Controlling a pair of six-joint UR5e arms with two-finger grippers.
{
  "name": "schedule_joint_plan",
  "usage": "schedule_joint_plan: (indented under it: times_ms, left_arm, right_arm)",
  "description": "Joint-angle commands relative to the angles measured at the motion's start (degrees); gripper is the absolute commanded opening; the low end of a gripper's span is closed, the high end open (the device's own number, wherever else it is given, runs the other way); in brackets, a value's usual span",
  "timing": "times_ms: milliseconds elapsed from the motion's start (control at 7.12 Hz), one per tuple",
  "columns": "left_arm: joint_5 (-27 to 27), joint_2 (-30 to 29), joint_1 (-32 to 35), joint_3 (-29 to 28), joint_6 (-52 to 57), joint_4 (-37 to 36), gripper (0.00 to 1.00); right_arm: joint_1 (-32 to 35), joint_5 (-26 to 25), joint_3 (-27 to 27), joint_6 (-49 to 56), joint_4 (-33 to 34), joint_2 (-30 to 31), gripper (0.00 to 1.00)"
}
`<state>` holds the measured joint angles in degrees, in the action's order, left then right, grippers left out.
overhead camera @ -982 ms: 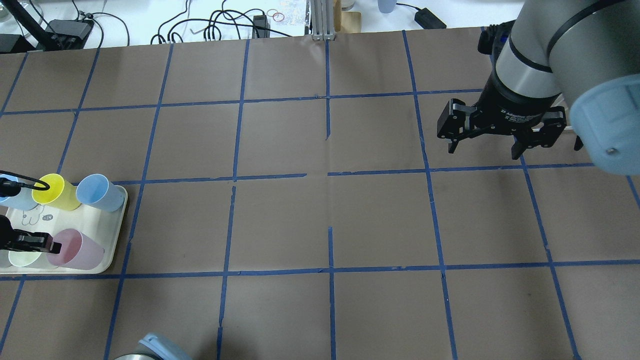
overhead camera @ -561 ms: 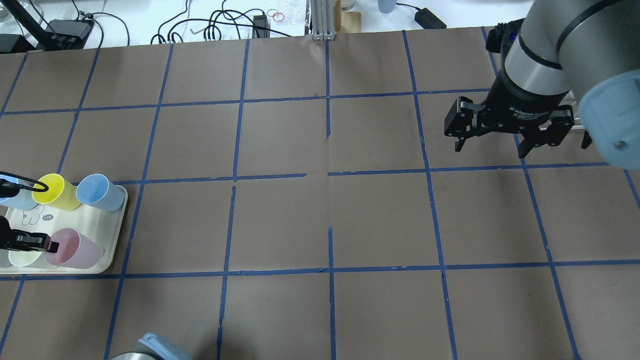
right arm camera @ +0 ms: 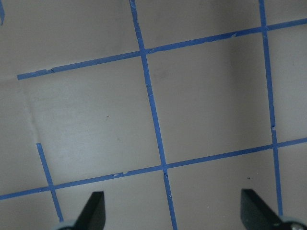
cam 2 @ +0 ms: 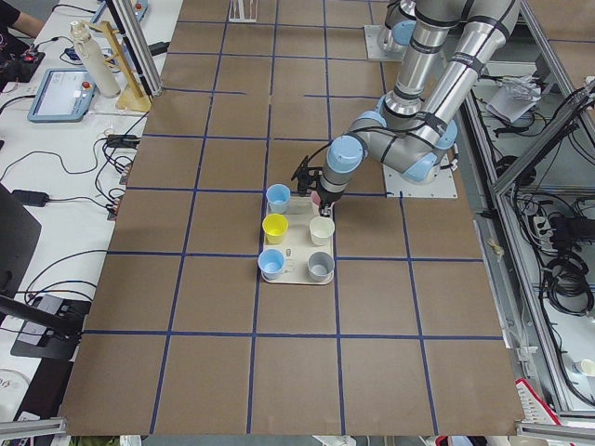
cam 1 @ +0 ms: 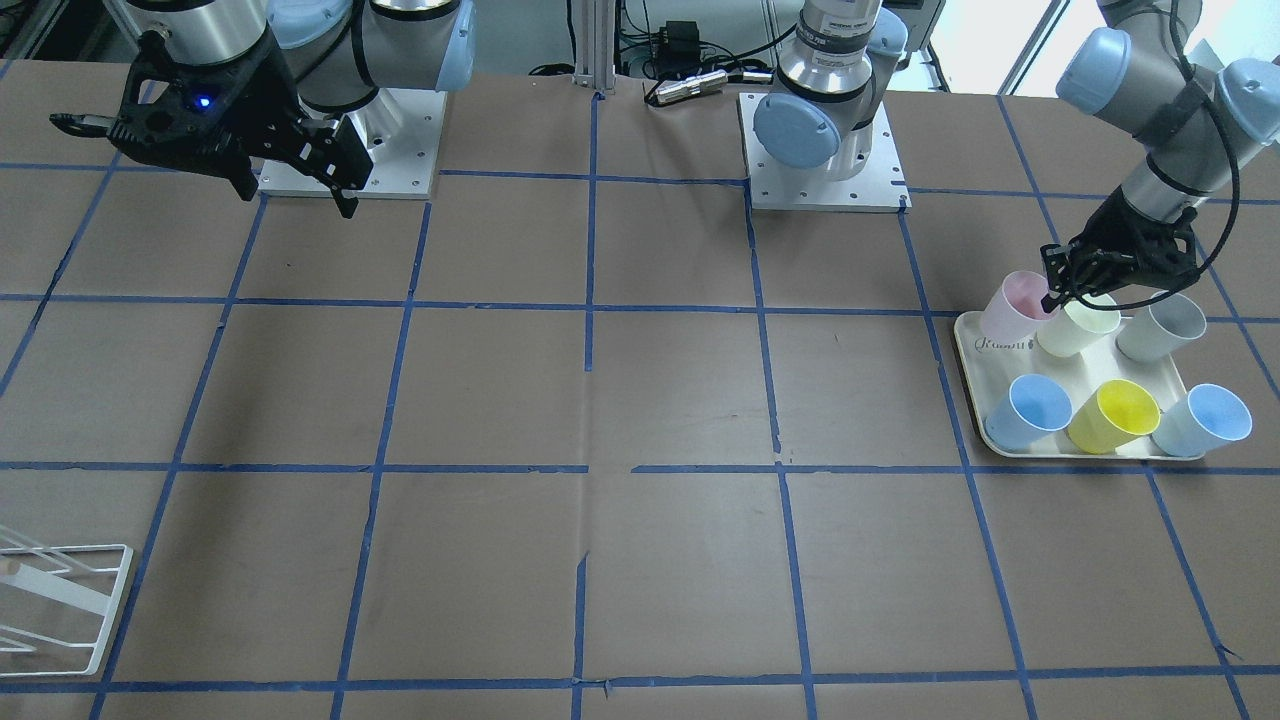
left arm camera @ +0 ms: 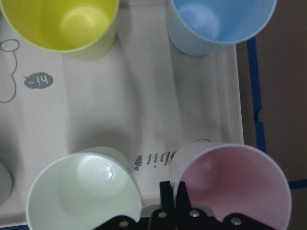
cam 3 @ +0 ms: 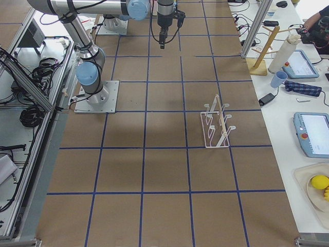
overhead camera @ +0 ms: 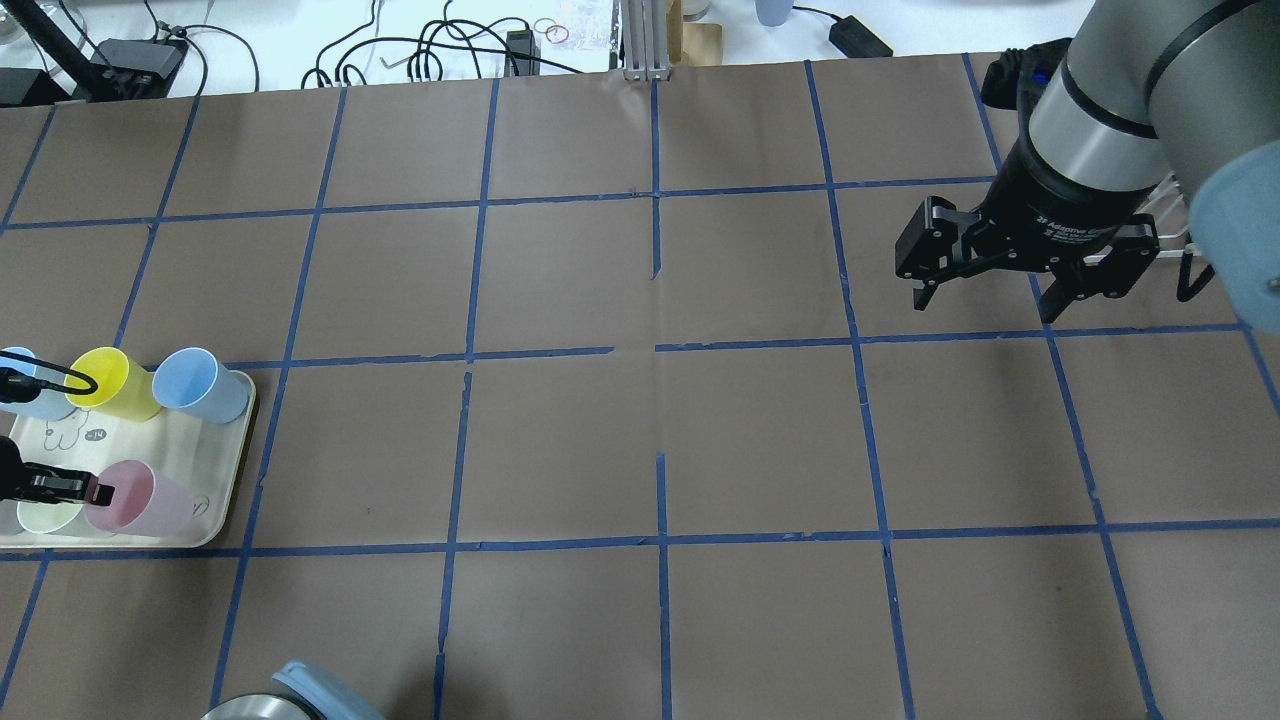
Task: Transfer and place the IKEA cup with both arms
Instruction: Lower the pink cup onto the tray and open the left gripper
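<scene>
Leftmost, a tray [overhead camera: 232, 470] holds six cups. The left gripper [overhead camera: 100, 492] pinches the rim of the IKEA cup [overhead camera: 150, 500], which tilts at the tray's robot-side corner just beside a cream cup [overhead camera: 45, 517]. Rightward the table [overhead camera: 660, 440] lies bare, and the right gripper [overhead camera: 985, 305] hangs above it, spread wide.

Left end effector [left arm camera: 173, 191] clamped, right [overhead camera: 984, 306] spread

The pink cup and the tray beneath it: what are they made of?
The pink cup looks like thin, matte plastic: light seems to glow softly through its wall, and its rim is evenly moulded. The tray seems cream plastic too, smooth with a faint sheen and printed lettering; melamine is possible.
</scene>
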<state>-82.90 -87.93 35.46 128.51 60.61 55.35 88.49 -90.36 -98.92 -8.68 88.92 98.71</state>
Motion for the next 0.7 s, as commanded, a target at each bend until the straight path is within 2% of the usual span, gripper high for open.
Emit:
schedule_joint_plan:
  times_ms: [0,561]
  left_arm:
    - [-0.2,0.2,0.1,0.1,-0.5,0.4,0.00]
    - [-0.1,-0.2,0.3,0.9,-0.9,0.3,0.00]
  right_arm:
    - [0.0,0.0,0.0,0.2,-0.1,0.3,1.00]
    - [-0.1,-0.5,0.0,0.2,-0.1,0.2,1.00]
